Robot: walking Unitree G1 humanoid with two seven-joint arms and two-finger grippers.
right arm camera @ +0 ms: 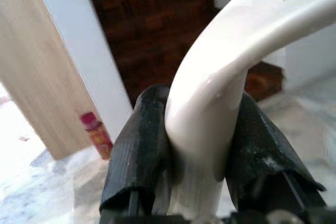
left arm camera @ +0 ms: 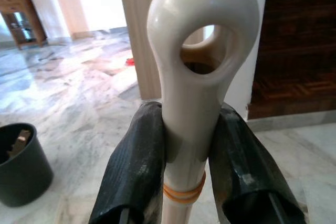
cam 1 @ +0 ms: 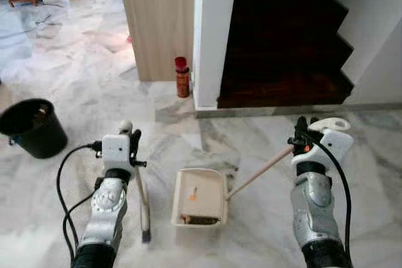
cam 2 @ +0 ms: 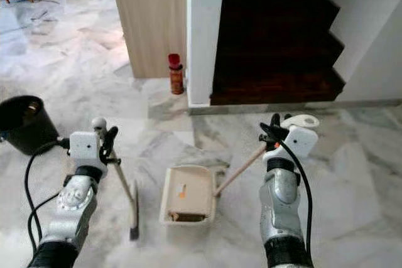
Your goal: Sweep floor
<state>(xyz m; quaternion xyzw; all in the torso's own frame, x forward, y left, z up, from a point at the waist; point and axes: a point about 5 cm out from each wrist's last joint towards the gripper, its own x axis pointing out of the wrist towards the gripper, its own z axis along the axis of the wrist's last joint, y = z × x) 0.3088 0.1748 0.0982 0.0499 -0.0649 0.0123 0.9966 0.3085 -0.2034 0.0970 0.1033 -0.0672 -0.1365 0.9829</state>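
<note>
My left gripper (cam 1: 129, 134) is shut on the cream handle of a small broom (cam 1: 142, 199), whose dark bristle end rests on the marble floor between my arms. In the left wrist view the handle's ring end (left arm camera: 202, 51) sticks up between my black fingers (left arm camera: 131, 171). A cream dustpan (cam 1: 200, 198) lies flat on the floor ahead, with brown debris at its near lip and an orange scrap inside. Its long wooden handle (cam 1: 260, 171) slants up to my right gripper (cam 1: 303, 131), which is shut on the handle's white curved grip (right arm camera: 210, 103).
A black bucket (cam 1: 32, 127) with scraps inside stands on the floor at the left. A red-capped orange bottle (cam 1: 182, 77) stands by the wooden panel (cam 1: 157, 20) and white pillar. A dark wooden staircase (cam 1: 282, 36) rises ahead on the right. Open marble floor stretches to the left.
</note>
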